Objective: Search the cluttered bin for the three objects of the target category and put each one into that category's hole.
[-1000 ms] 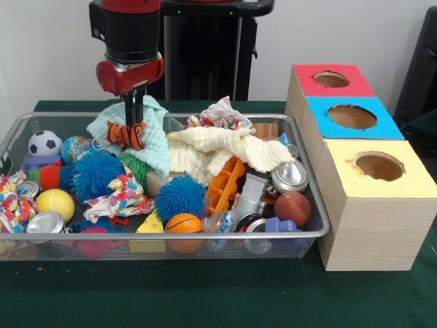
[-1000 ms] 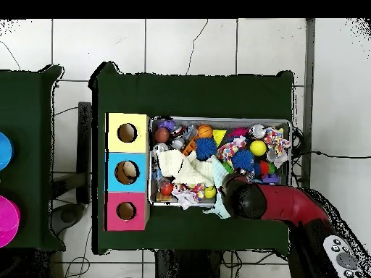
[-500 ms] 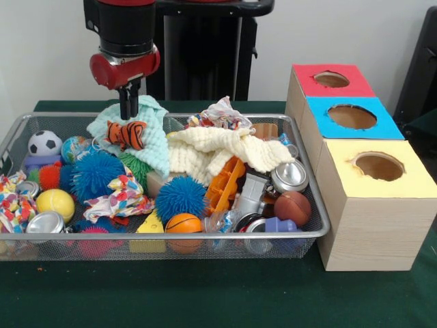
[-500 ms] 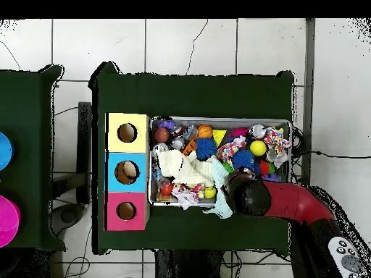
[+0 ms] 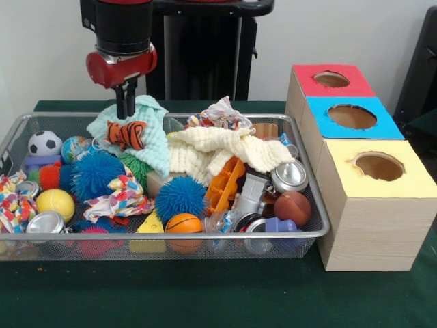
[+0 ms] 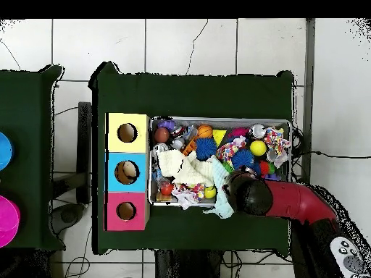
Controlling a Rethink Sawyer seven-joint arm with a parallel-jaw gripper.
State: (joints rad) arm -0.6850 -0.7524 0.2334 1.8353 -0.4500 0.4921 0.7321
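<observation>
Gripper hangs just above the orange black-striped tiger toy, fingers pressed together, holding nothing, not touching the toy. Tiger toy is small, plush-looking, orange with black stripes and a bit of white; it lies on the mint green cloth toward the bin's back, left of centre in the front view. Its long axis runs roughly left-right across the picture, slightly tilted; which end is the head, cannot tell. Wire mesh bin is packed: cream knit cloth, blue spiky balls, soccer ball, yellow ball, small basketball, silver cans. Bin sits on a dark green table. Right of the bin stands a wooden box with three round holes: red top, blue top, yellow top. Overhead shows white tiled floor around the table and the red arm over the bin's edge.
</observation>
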